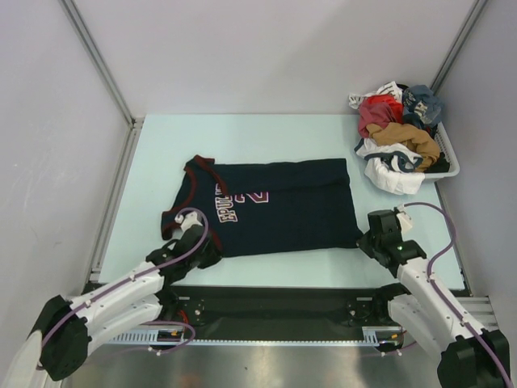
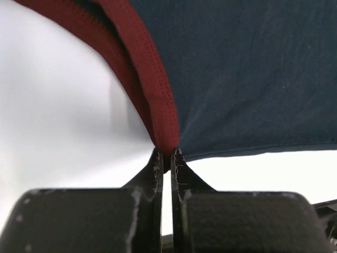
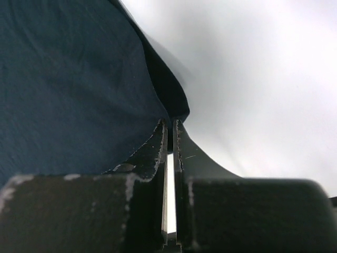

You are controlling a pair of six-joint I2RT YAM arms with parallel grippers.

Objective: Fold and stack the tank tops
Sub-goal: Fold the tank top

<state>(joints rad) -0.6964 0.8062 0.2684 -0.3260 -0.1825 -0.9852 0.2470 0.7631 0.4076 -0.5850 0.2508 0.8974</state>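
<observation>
left hand [image 2: 167, 154]: clenched on the maroon trim of the navy tank top [image 1: 295, 210] | right hand [image 3: 170, 125]: clenched on its near right corner | tank top: partly folded at the counter [image 1: 266, 137] middle | basket [image 1: 452, 168] of clothes: far right corner

Both arms have rounded white shells with black joints and bulky black base segments. The left arm [image 1: 121, 297] and the right arm [image 1: 428, 301] each carry a lilac cable [image 1: 191, 210] that loops along the outside. A tiny green light [image 1: 398, 247] shows on the right arm's black wrist block. The left pincer [image 2: 167, 153] and the right pincer [image 3: 169, 124] have thin, tapered, matte black fingers [image 2: 181, 179] with pale scuffs and scratches along their edges.
</observation>
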